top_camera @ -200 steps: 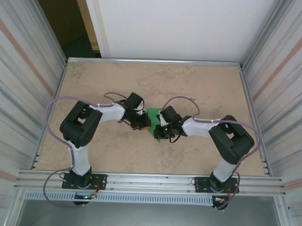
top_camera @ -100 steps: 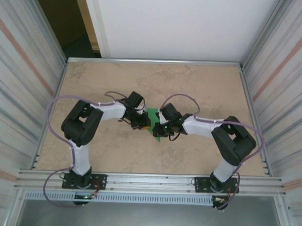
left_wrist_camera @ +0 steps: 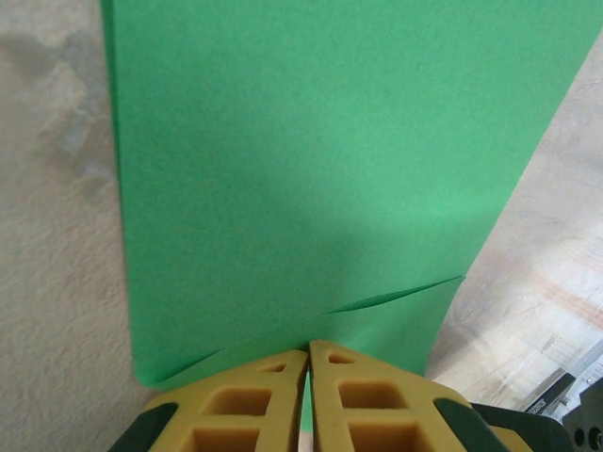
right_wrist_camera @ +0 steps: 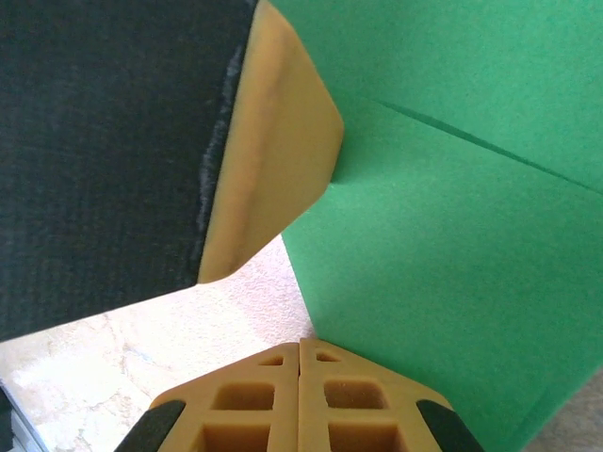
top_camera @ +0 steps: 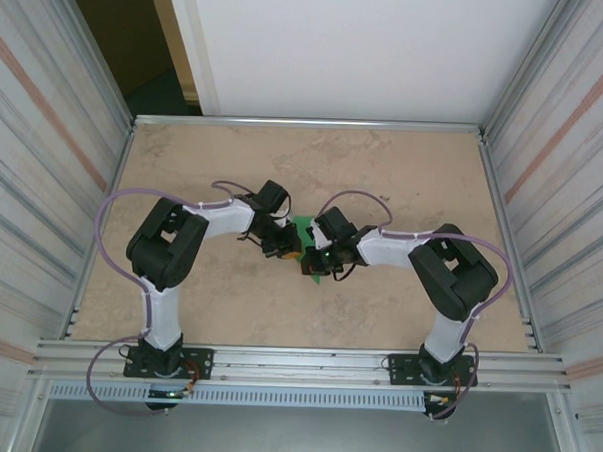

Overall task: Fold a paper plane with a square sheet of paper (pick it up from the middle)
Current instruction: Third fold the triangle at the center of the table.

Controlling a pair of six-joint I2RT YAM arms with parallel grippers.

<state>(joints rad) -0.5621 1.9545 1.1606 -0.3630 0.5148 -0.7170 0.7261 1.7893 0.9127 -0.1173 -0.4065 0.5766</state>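
Bright-green thin paper sheet (top_camera: 303,226), partly folded, sat at the middle of the beige surface (top_camera: 404,180): light, floppy, easily creased, so edges looked the place to pinch. Left end effector (left_wrist_camera: 308,353) was slightly open close to it; right end effector (right_wrist_camera: 300,348) was closed, its hold unclear.

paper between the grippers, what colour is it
Plain bright green paper, no print; the left wrist view shows it best.

The top external camera looks down over the whole table (top_camera: 404,180); both wrist cameras look past their fingers (left_wrist_camera: 250,400), very close to the shared green paper (left_wrist_camera: 311,160).
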